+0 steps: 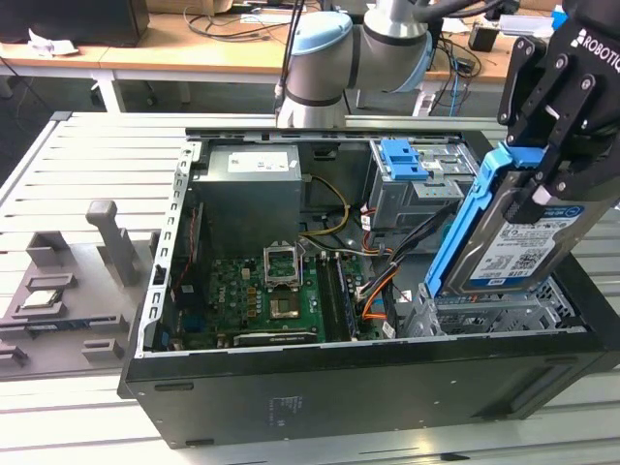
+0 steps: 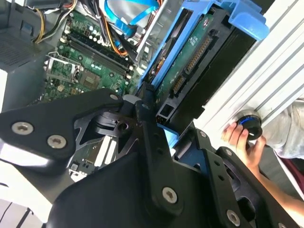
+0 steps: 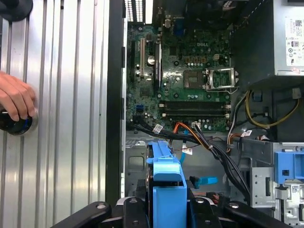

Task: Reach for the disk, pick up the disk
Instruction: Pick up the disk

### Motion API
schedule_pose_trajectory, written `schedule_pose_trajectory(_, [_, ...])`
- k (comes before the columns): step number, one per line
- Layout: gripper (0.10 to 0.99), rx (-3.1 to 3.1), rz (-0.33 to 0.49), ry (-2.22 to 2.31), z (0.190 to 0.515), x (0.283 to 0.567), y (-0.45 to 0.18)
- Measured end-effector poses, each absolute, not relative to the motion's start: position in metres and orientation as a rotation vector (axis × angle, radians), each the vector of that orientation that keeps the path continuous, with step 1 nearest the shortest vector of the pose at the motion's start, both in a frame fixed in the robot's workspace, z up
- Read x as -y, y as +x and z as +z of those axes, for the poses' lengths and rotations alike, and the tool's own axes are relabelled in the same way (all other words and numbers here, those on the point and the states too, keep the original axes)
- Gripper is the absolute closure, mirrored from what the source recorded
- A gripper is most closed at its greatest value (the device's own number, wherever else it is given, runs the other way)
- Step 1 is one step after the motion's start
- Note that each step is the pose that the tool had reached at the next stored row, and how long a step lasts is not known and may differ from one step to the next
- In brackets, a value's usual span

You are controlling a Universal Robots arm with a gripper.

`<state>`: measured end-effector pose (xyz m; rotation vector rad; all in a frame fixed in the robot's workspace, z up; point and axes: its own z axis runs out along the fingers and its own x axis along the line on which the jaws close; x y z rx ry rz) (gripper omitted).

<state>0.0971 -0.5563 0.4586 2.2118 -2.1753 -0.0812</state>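
- Pickup step, I judge the reach done: my pincer (image 1: 539,165) pinches the disk (image 1: 509,242) by the top of its blue rails.
- Disk hangs tilted, lifted above the drive cage (image 1: 489,315) of the open PC case (image 1: 320,387).
- Next needs a clean lift clear of the cables (image 1: 407,254); grip must hold.

Bright, even light; glare on slatted table (image 3: 71,118).
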Motion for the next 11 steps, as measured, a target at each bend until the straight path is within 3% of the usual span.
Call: schedule_pose_trajectory(11, [0.718, 2.175, -0.082, 2.212, 0.4542, 0.5499, 0.1040])
